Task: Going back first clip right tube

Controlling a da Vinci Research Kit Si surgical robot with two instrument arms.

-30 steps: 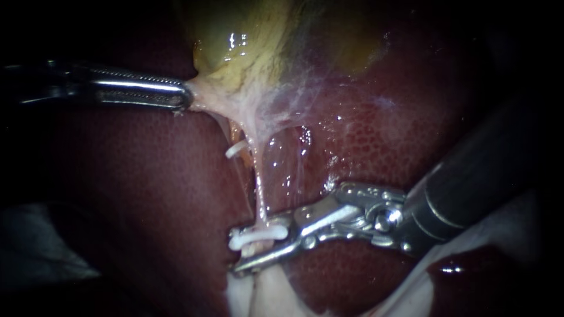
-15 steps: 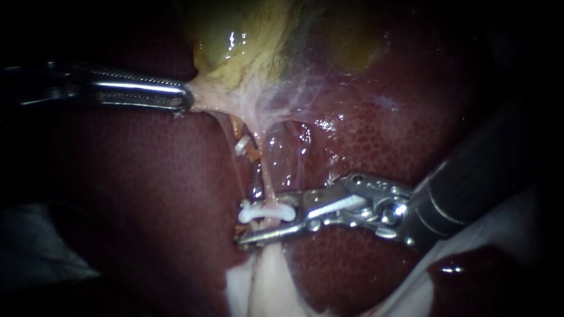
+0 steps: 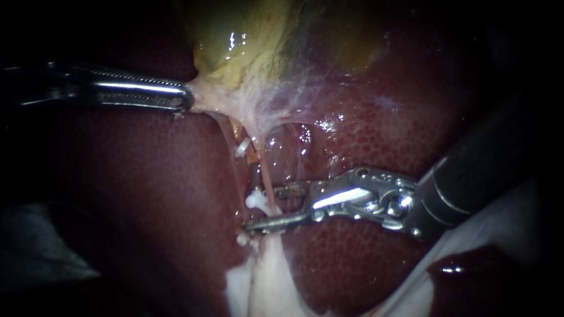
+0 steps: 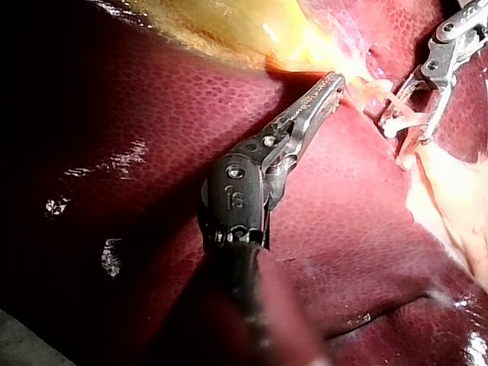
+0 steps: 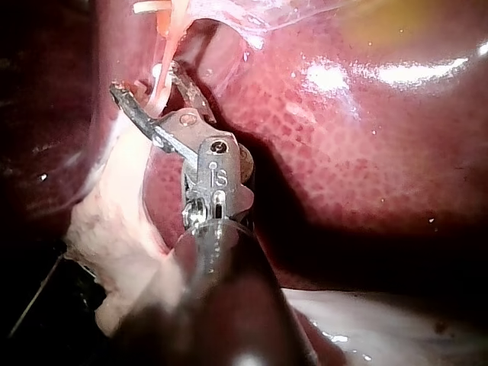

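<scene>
Your right instrument has climbed the right tube, hand open astride the clip. Your left instrument grips gallbladder. Withdraw.

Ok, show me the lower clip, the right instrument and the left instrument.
lower clip (image 3: 257, 201), endoscope view, on its white body at the tube (image 3: 265, 176).
right instrument (image 3: 261, 207), endoscope view, midway between its open jaw tips.
left instrument (image 3: 183, 97), endoscope view, at the jaw tips shut on the gallbladder (image 3: 235, 56).
</scene>
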